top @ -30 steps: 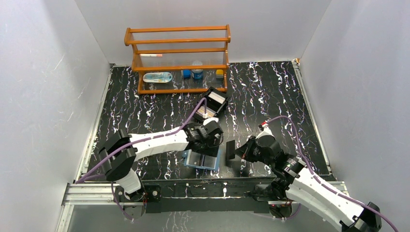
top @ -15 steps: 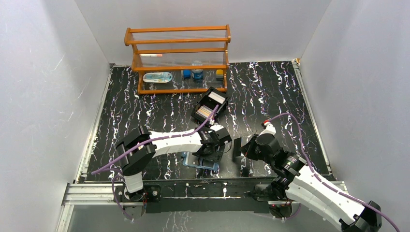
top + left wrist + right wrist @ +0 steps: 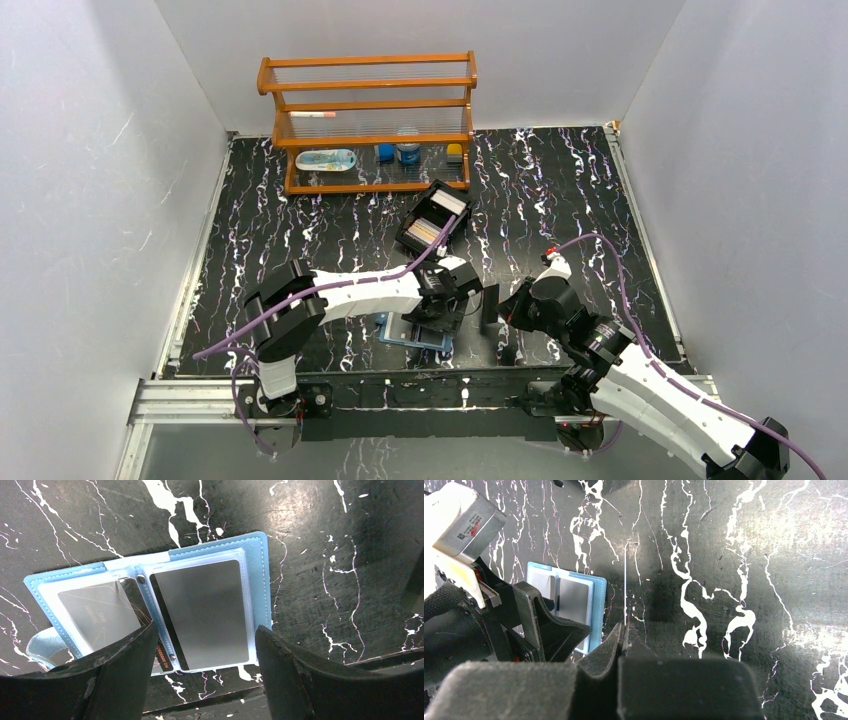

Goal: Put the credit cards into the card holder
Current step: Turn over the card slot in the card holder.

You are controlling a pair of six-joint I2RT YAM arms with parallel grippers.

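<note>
Probably stiff and slick, the thin rectangular credit card (image 3: pixel 625 580) is edge-pinched in the right hand (image 3: pixel 624 628). The left hand (image 3: pixel 206 632) gapes wide over the soft blue card holder (image 3: pixel 261 580).

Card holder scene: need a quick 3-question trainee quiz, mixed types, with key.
1. True or false: the card holder lies closed on the table.
2. The right end effector is: A) open and empty; B) shut on a credit card seen edge-on; C) shut on a pen.
3. Which arm's end effector hangs over the card holder with its fingers apart?

Key: 1 false, it lies open with its slots facing up. 2 B. 3 the left end effector.
</note>
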